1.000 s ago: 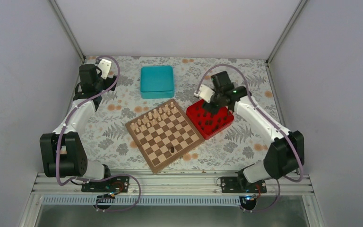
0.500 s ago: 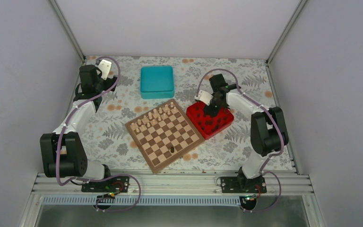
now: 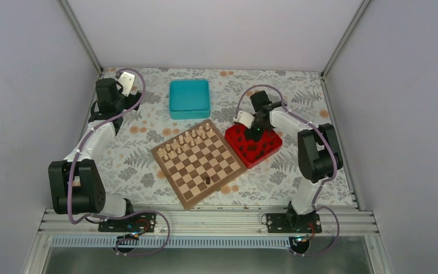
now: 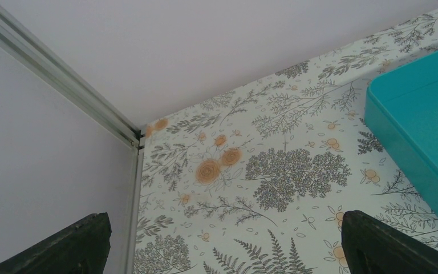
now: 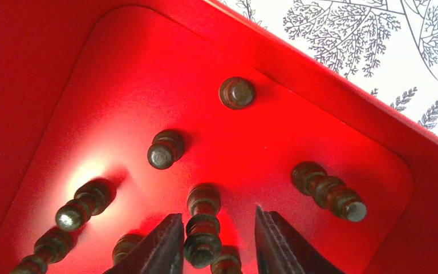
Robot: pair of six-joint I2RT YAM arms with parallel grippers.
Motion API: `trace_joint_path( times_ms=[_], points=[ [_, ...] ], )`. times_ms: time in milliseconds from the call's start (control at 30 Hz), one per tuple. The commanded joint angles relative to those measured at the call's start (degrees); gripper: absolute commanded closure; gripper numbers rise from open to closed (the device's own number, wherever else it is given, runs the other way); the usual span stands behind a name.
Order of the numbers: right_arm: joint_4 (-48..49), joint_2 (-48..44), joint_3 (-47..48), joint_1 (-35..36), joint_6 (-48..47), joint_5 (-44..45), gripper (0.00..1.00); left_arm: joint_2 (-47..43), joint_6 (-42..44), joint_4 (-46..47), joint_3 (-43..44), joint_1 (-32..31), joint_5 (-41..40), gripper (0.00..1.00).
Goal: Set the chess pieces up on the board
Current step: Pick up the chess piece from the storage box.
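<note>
The board lies in the middle of the worktop, turned so that one corner points at the near edge. Pale pieces fill the two rows along its far-left side. A lone dark piece stands on a square near the board's near-right side.

The rest of the chess pieces are in the red tray, which sits just beside the board towards the right edge of the worktop. The right claw is down inside this tray. Its fingers are apart, with one dark piece between them. The left finger is right beside that piece and there is a clear gap on the other side, so the piece is not clamped. Other dark pieces stand close around it on the tray floor.

The left claw hangs near the far left corner of the worktop, over the flowered cloth. Its fingers are spread wide with nothing between them. A teal box sits by the far edge, between the two arms, beyond the board.
</note>
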Motion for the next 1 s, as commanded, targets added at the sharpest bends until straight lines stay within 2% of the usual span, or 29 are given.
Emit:
trace_joint_path(
  times_ms=[0,133,267,533,733,967],
  points=[
    [0.8,1.3,1.9,-0.1,-0.1,-1.6,0.69,-1.0,0.6,1.3,-1.0,0.1,0.0,0.0],
    [0.1,0.6,2.0,-0.1,-0.1,-2.1,0.83,-1.0,0.7,1.1,-0.9,0.1,0.5,0.0],
    [-1.9,-2.4,2.5,-0.2,0.1,-2.5,0.93,-1.1,0.8,0.7,-0.7,0.1,1.0,0.0],
    [-8.8,-11.4,6.1,3.9,1.6,-0.5,0.96,-1.3,0.3,0.6,-0.1,0.1,1.0,0.0],
    [-11.9,-15.4,4.9,15.9,4.2,0.7,0.96,-1.1,0.2,0.6,0.1,0.1,0.8,0.0],
    [-9.2,-14.5,-0.6,26.5,7.2,0.3,0.96,-1.7,0.2,0.3,0.2,0.1,0.7,0.0]
  ],
)
